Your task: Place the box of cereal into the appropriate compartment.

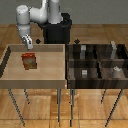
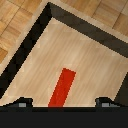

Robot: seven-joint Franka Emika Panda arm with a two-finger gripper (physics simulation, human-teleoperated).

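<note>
The box of cereal (image 1: 29, 60) stands upright in the light wooden tray (image 1: 50, 75) on the exterior view's left; it is red-orange with a tan patch on its face. In the wrist view it shows as a narrow red strip (image 2: 62, 87) on the tray floor. My gripper (image 1: 28, 44) hangs above and slightly behind the box, apart from it. Its two dark fingertips (image 2: 22, 103) sit wide apart at the picture's edge, so the gripper (image 2: 64, 104) is open with nothing between them.
A dark tray (image 1: 97, 62) split into several compartments stands on the exterior view's right, with small grey blocks (image 1: 85, 73) in some of them. Both trays rest on thin metal legs. The robot's black base (image 1: 57, 30) is behind them.
</note>
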